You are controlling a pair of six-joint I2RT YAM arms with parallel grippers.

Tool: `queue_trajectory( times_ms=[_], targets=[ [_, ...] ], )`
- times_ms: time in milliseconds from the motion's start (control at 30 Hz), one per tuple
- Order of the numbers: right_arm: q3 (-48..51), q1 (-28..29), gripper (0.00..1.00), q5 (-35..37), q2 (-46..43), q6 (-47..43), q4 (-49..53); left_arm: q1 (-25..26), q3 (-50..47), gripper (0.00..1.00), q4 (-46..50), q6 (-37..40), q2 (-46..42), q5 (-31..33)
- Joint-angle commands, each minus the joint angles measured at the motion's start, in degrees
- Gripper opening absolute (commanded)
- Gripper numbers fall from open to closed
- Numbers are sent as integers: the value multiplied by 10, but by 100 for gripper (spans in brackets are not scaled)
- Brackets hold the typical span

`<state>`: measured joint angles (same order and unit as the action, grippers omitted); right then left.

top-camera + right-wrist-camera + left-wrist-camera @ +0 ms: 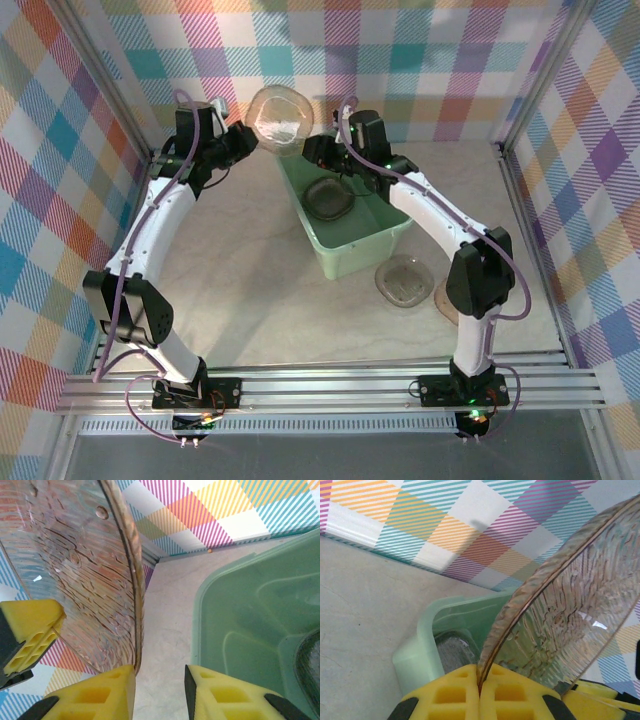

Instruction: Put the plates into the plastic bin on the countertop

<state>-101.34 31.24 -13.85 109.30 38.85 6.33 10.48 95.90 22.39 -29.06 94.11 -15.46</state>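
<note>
We see the plastic bin (350, 255) mid-countertop (240, 290), with one plate (328, 198) inside. Our left gripper (480, 680) pinches a raised plate (280, 115) by its rim above the bin's far end. The right gripper (160, 680) stands partly spread, that rim against one finger (95, 695). Two more plates (405, 282) lie beside the bin, by the right arm (440, 225).

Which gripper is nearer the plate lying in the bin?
Right. The right gripper hangs over the far end of the bin, just beyond the plate; the left gripper is past its far-left corner, gripping a raised plate.
</note>
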Motion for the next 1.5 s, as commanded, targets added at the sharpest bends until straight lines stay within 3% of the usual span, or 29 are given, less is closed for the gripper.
queue_trajectory(
  times_ms=[0,300,567,967,1333,1467],
  targets=[
    [24,-1,31,37,-31,26,-60,12,28,0,-9,-8,0,-4],
    [57,-1,27,49,-37,53,-118,27,43,0,10,8,7,10],
    [101,-1,37,51,-53,58,-197,40,73,0,40,32,20,25],
    [123,0,36,43,-55,61,-265,52,91,0,57,38,37,32],
    [115,-1,15,81,-58,68,-206,53,96,0,60,35,37,47],
    [108,-1,12,87,-55,71,-178,58,104,0,68,40,41,54]
  ],
)
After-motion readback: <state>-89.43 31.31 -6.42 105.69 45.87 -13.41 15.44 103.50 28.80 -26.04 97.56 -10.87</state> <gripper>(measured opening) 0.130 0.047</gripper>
